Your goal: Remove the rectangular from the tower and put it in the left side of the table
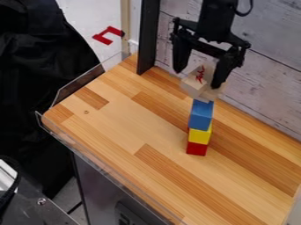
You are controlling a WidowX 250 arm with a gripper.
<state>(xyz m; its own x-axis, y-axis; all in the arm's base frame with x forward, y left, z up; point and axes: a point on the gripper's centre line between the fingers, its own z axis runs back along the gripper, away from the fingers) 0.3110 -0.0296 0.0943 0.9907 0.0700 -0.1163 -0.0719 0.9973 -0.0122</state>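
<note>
In the near left corner, a metal plate point(56, 213) with 1 visible screw point(41, 201) is cut off by the edge. The clear plastic guard point(103, 165) along the wooden table point(117, 127) is faint against the wood. Toward the table's right side stands the tower: a red block point(196, 148) at the bottom, then a yellow block point(200, 136), then a blue block point(201, 115). The pale block point(192, 86) with a red mark is on top, its full shape hard to make out behind the black gripper point(199, 79). The gripper's 2 fingers are spread wide around it, 1 to each side; whether either touches it, I cannot tell. Behind are a board wall point(267, 83) and a black post point(148, 39), its top cut off.
</note>
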